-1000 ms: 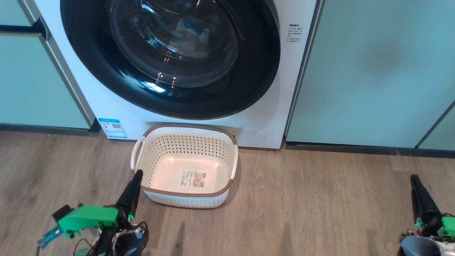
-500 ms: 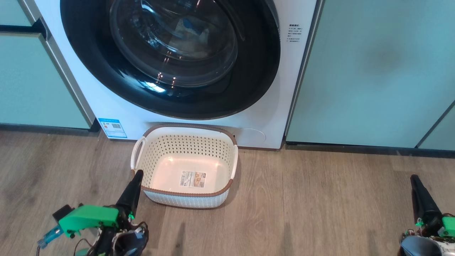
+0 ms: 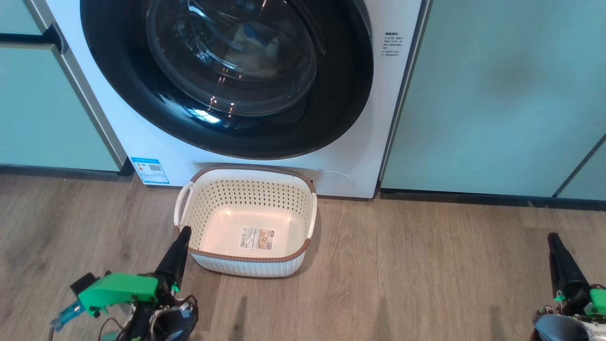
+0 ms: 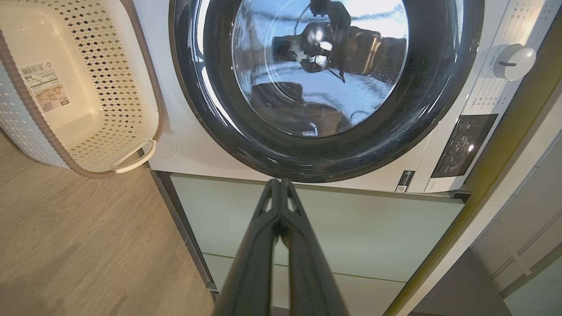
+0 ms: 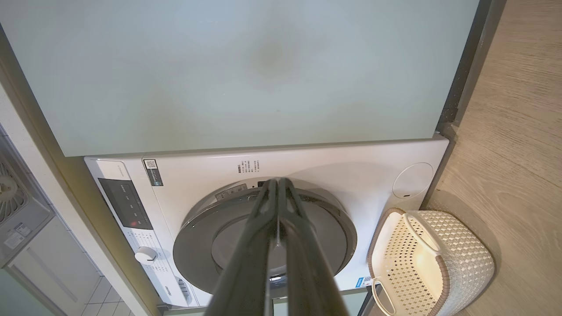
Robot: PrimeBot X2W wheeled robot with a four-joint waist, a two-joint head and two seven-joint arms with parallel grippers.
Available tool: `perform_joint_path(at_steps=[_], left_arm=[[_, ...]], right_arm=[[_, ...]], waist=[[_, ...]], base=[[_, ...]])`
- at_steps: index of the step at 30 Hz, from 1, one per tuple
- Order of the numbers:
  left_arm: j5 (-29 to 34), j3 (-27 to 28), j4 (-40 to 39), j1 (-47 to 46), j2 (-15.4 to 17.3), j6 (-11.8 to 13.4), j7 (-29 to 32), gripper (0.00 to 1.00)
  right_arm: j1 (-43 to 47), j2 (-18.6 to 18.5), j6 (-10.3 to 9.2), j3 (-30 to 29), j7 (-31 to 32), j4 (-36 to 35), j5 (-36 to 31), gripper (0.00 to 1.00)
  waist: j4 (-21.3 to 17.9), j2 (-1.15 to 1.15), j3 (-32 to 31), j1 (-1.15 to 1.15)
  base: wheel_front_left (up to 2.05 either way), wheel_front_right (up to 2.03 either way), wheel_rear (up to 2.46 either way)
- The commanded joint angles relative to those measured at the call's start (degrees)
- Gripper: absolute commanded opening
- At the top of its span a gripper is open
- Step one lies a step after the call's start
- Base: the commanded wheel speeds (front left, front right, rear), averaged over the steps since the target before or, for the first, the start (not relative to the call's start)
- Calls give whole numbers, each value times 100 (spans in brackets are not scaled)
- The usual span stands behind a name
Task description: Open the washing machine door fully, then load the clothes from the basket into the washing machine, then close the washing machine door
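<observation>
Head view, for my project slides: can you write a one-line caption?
Empty basket on the wood floor before the washing machine, its door closed; left gripper and right gripper shut.

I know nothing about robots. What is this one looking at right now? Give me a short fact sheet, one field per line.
washing machine door: shut against the white washing machine
basket: on the wooden floor before the machine, empty but for a label
clothes: pale and blue shapes behind the door glass, probably them
left gripper: shut, empty, by the basket's near left corner
right gripper: shut, empty, over the floor at far right
</observation>
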Motion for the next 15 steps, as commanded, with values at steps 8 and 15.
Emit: perform_joint_path(at_steps=[8, 15], left_arm=[[28, 226, -157, -317, 39, -48, 39, 0], [34, 232, -157, -317, 35, -48, 44, 0]], right_arm=[[-305, -39, -15, 70, 54, -183, -37, 0], [-306, -33, -15, 61, 62, -183, -45, 0]], waist=[[0, 0, 0, 0], [0, 0, 0, 0]], base=[[0, 0, 0], [0, 0, 0]])
